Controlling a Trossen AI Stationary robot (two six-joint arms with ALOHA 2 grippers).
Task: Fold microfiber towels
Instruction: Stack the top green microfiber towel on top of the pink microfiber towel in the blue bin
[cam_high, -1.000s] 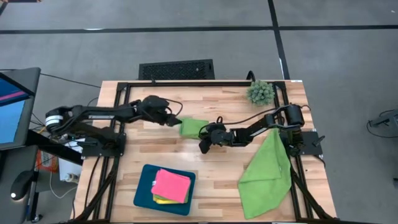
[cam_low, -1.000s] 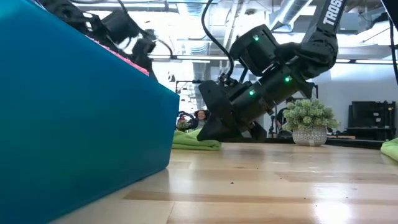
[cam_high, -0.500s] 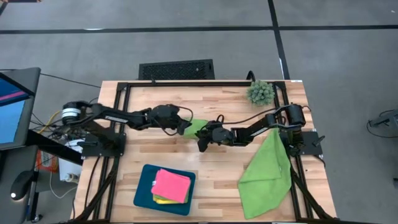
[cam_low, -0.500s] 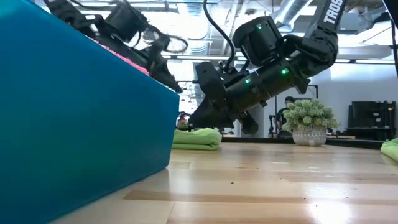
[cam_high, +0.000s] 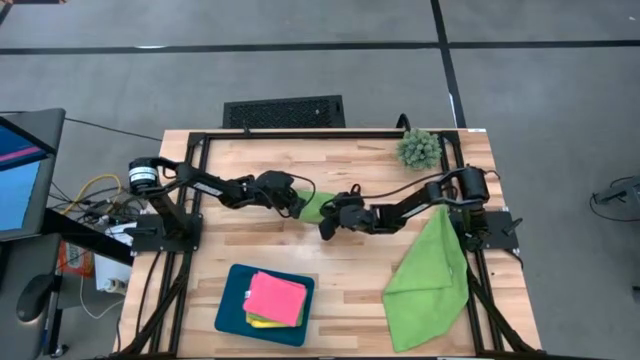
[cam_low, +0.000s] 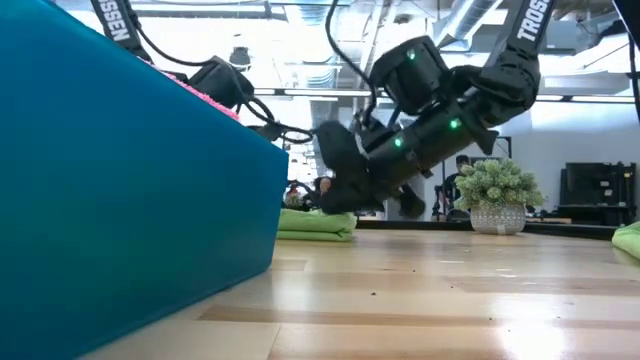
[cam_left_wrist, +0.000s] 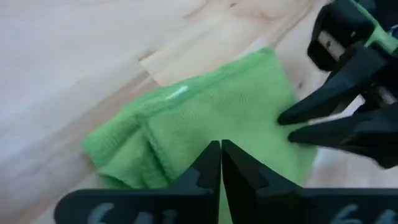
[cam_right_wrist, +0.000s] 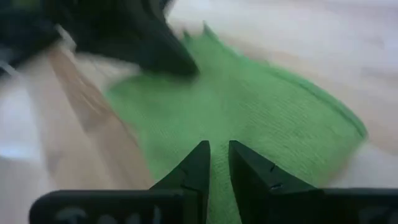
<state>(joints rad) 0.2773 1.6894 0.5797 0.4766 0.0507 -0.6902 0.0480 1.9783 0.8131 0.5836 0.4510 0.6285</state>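
A lime green microfiber towel (cam_high: 316, 205), folded small, lies flat at mid-table; it fills the left wrist view (cam_left_wrist: 199, 127) and the right wrist view (cam_right_wrist: 261, 118). My left gripper (cam_high: 299, 206) (cam_left_wrist: 221, 149) reaches in from the table's left, shut, its tips over the towel's left part. My right gripper (cam_high: 328, 224) (cam_right_wrist: 219, 152) comes from the right, its fingers (cam_left_wrist: 292, 117) a narrow gap apart over the towel's right part. My left gripper slants down from the table's left, its shut tips over the folded towel's top face (cam_left_wrist: 208, 134). Whether they touch it I cannot tell. My right gripper slants down from the right over the towel's top face (cam_right_wrist: 217, 124) beside its edge. Contact does not show.
A dark teal tray (cam_high: 228, 308) (cam_low: 130, 190) at the near left holds a pink towel (cam_high: 276, 297) on a yellow one. A large green towel (cam_high: 430, 275) drapes over the near right. A small spiky plant (cam_high: 418, 148) stands at the far right.
My left gripper has gone toward the table's right and down to the folded towel, rolling a little, and its fingers have shut. The towel has stayed in place.
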